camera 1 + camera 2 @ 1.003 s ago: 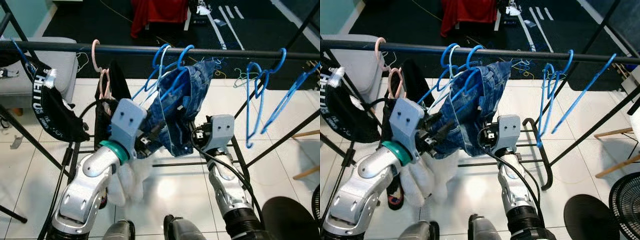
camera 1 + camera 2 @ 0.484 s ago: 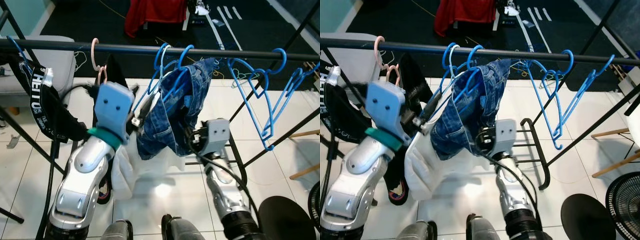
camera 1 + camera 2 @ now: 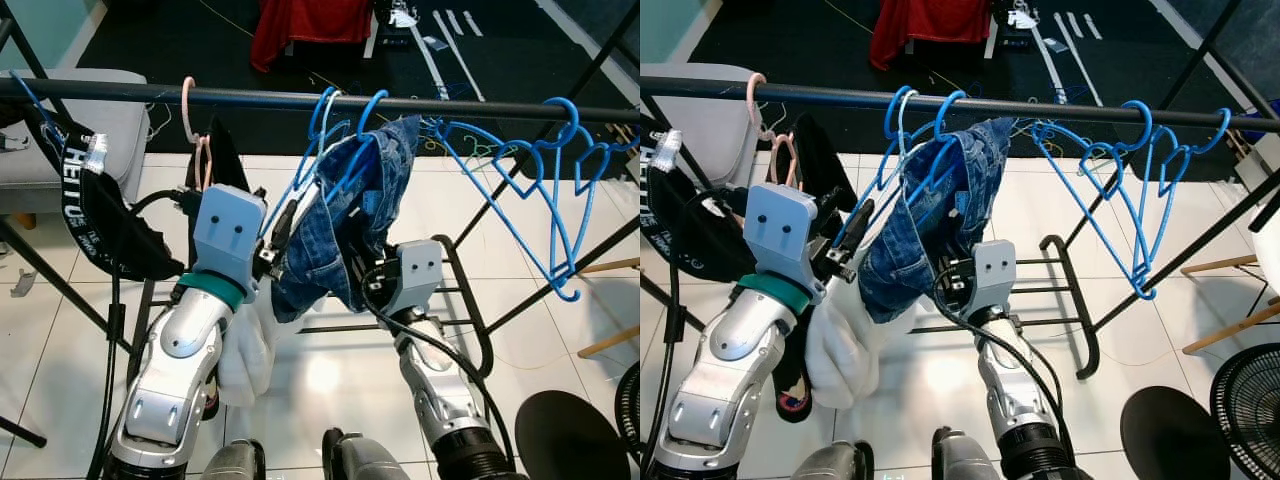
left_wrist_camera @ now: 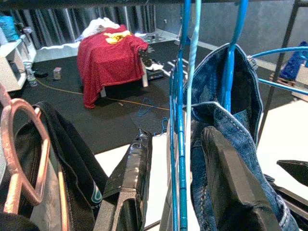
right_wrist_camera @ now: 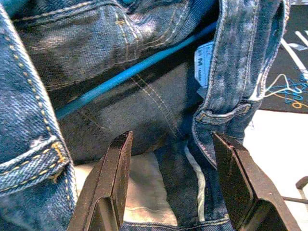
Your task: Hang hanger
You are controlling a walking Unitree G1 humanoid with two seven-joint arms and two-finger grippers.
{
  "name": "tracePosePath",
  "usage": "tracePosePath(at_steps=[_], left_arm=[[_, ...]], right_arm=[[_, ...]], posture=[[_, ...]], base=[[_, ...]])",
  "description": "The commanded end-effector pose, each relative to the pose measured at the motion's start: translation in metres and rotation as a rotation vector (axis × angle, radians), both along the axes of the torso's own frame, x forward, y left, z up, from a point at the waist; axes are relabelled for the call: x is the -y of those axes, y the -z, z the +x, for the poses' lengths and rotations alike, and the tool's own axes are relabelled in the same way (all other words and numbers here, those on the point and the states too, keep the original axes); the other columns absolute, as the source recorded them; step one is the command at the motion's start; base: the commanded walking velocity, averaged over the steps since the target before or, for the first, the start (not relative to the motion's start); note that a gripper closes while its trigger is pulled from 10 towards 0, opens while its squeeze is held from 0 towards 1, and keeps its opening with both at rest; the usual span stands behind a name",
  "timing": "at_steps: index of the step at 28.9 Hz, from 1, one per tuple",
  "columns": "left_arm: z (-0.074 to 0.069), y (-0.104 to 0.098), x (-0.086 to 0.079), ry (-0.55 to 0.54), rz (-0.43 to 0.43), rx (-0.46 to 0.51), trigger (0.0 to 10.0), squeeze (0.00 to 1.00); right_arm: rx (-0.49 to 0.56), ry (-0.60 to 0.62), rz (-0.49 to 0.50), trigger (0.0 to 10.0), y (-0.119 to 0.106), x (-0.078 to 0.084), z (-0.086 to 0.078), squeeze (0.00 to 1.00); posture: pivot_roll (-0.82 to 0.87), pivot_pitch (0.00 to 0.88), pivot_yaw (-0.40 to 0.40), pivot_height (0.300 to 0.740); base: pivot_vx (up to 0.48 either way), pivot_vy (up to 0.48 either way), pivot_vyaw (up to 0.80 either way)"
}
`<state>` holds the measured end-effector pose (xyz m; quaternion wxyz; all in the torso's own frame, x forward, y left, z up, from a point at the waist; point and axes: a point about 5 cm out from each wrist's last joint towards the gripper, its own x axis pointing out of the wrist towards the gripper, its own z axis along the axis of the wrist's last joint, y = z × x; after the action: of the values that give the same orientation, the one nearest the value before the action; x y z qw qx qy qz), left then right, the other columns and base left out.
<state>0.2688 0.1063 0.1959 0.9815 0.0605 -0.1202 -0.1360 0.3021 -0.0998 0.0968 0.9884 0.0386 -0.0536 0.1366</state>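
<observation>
Your view looks down over white tiled floor (image 3: 330, 380) crossed by a dark clothes rail (image 3: 260, 98). A black garment (image 3: 100, 215) at 9 o'clock reads "HEIT". The blue hanger (image 3: 345, 135) carrying jeans (image 3: 335, 225) hangs on the rail at 12 o'clock. Your left gripper (image 4: 178, 187) stands open astride the wires of the blue and pale hangers beside it; your right gripper (image 5: 171, 187) gapes wide against the denim, holding nothing. Empty blue hangers (image 3: 545, 190) crowd 2 o'clock.

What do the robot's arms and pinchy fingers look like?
Both arms are shiny silver with rounded shells. The left arm has a teal-green ring at the wrist and a pale grey-blue box with small dark dots. The right arm has a similar grey box and black cables looping along it. Each gripper has two long black fingers, flat and tapering.
</observation>
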Motion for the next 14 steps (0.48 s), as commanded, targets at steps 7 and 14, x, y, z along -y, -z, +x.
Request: tracePosePath(at_steps=[7,14], left_arm=[[0.0005,0.0042,-0.0008,-0.023,0.008,-0.001,10.0,0.00],[0.0006,0.0051,-0.0004,-0.016,0.016,-0.003,10.0,0.00]], right_arm=[[0.003,-0.013,0.003,10.0,0.0004,-0.0018,-0.0025,0.00],[0.009,-0.013,-0.020,10.0,0.0003,-0.0030,-0.0023,0.00]], posture=[[0.02,0.091,-0.027,0.733],[0.03,0.091,-0.019,0.733]], base=[[0.000,0.000,0.00],[-0.242,0.000,0.00]])
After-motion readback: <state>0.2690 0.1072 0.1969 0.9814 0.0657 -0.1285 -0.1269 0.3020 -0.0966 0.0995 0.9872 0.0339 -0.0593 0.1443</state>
